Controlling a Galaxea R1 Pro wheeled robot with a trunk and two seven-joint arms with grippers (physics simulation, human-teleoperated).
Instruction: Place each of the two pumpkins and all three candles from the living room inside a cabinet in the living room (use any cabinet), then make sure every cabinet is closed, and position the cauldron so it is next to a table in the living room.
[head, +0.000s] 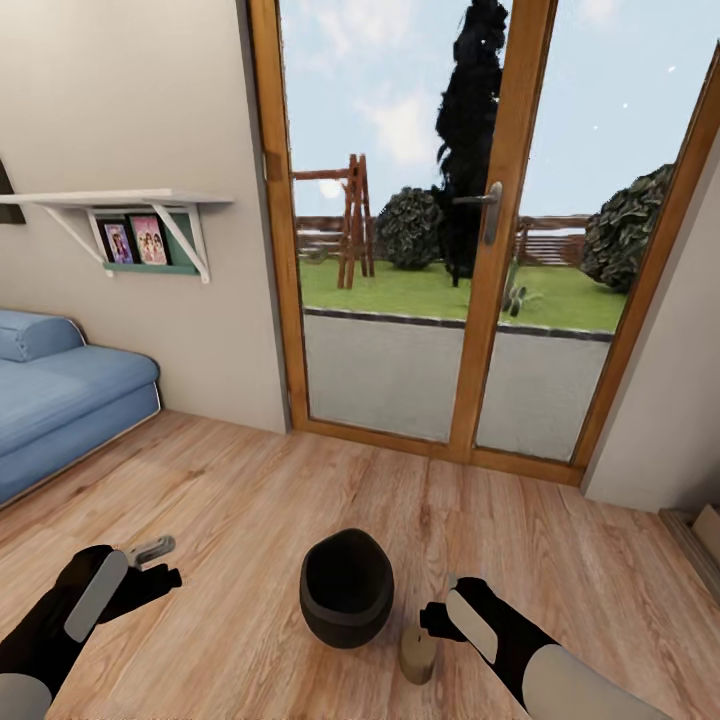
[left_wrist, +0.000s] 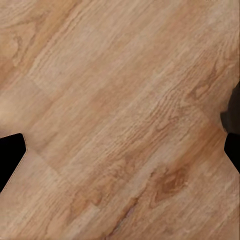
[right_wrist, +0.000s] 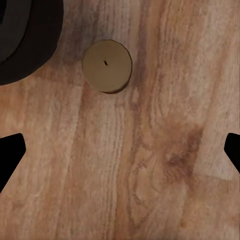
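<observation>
**Candle next to the cauldron, right end effector above it**

I've got the right end effector (head: 440, 612) hanging over the floor (head: 250, 500), fingers spread wide, nothing between them. In the right wrist view the candle (right_wrist: 107, 66) sits ahead of the fingertips and off their centreline, towards the cauldron (right_wrist: 25, 40); not yet between the fingers. In the head view the candle (head: 418, 655) stands just beside the cauldron (head: 346, 588), small gap, not touching as far as I can tell.

Candle is upright: long axis vertical, wick up, flat top facing the wrist camera. Stubby cylinder, my guess is light and rigid, smooth sides so could slip. I'd pinch across the round side wall, mid-height, coming straight down. Cauldron belly is close on one side, so finger clearance there is tight.

Cauldron is upright, mouth up, looks heavier; take it by the rim.

Left end effector (head: 150, 562) is well off to the far side of the cauldron, spread, empty, over bare floor.
</observation>
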